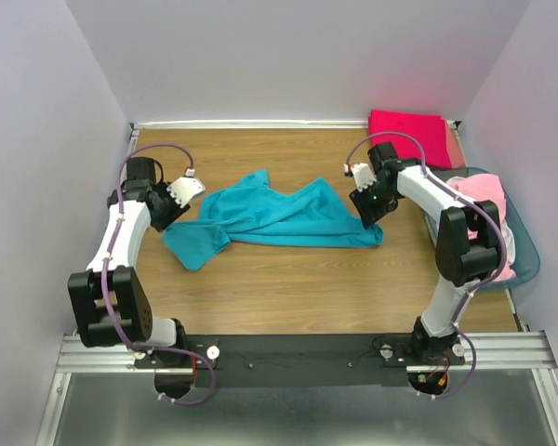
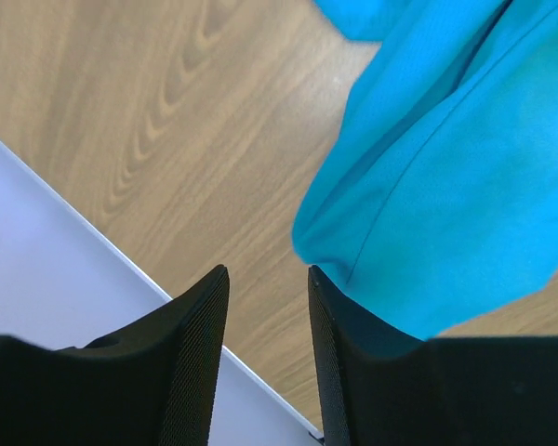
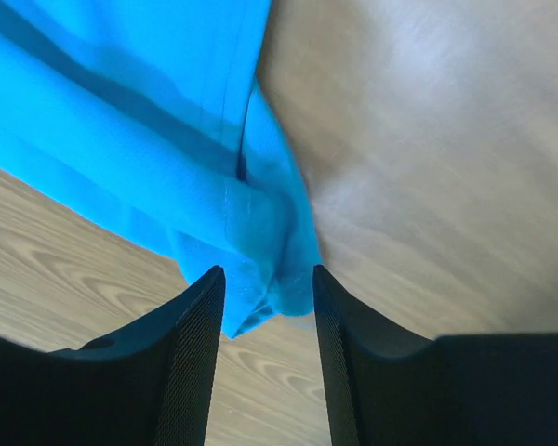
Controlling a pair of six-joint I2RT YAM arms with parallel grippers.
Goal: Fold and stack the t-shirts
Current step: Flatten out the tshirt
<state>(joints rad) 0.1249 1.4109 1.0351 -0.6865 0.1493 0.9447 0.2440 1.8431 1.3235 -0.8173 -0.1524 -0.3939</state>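
Watching teal t-shirt (image 1: 279, 218): I see it lying crumpled across the middle of the table (image 1: 288, 297), reaching from one arm to the other
Left gripper (image 2: 267, 279): released, fingers parted over bare wood, the shirt's left end just beside one finger
Right gripper (image 3: 268, 279): released, fingers apart, the shirt's right corner sitting in the gap
Crimson t-shirt (image 1: 409, 130): flat at the far right corner
Basket (image 1: 530, 255): right edge, light pink t-shirts (image 1: 484, 190) inside
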